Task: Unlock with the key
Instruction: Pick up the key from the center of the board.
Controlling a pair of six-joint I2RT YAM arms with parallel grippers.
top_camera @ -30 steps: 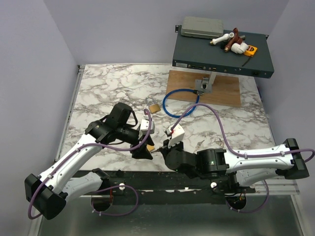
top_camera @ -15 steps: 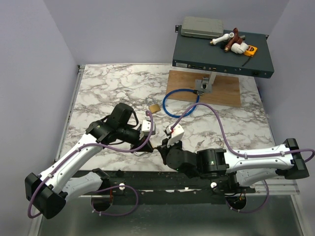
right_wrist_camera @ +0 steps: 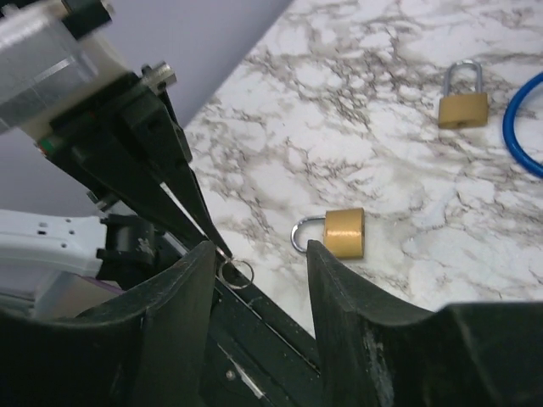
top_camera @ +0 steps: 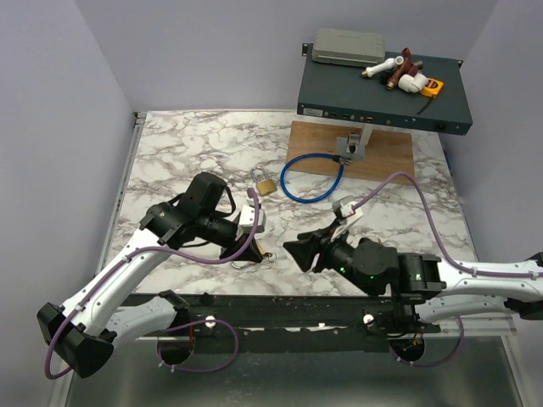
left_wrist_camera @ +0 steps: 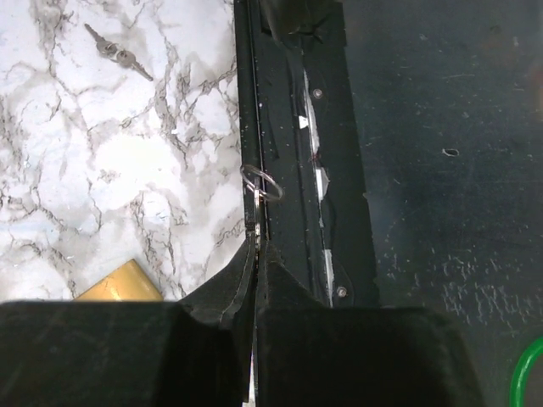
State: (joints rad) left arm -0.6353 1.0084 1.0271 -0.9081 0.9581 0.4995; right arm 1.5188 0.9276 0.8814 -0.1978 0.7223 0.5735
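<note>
The marble counter (top_camera: pixel 195 144) carries everything. The right claw (right_wrist_camera: pixel 259 256) hangs near the nearer brass padlock (right_wrist_camera: pixel 344 233), its jaws apart with nothing gripped. The left claw (left_wrist_camera: pixel 255 248) is just beside that padlock, jaws pressed together on the key (left_wrist_camera: pixel 257 222), and the key's split ring (left_wrist_camera: pixel 261 182) sticks out past the tips.

Only the right wrist view shows that padlock whole, lying flat on the marble; the left wrist view catches just a brass corner. A second brass padlock (top_camera: pixel 265 186) lies well beyond it, by the blue cable loop (top_camera: pixel 312 176). Only the left wrist view shows the spare keys (left_wrist_camera: pixel 119 55), lying apart from the nearer padlock.
</note>
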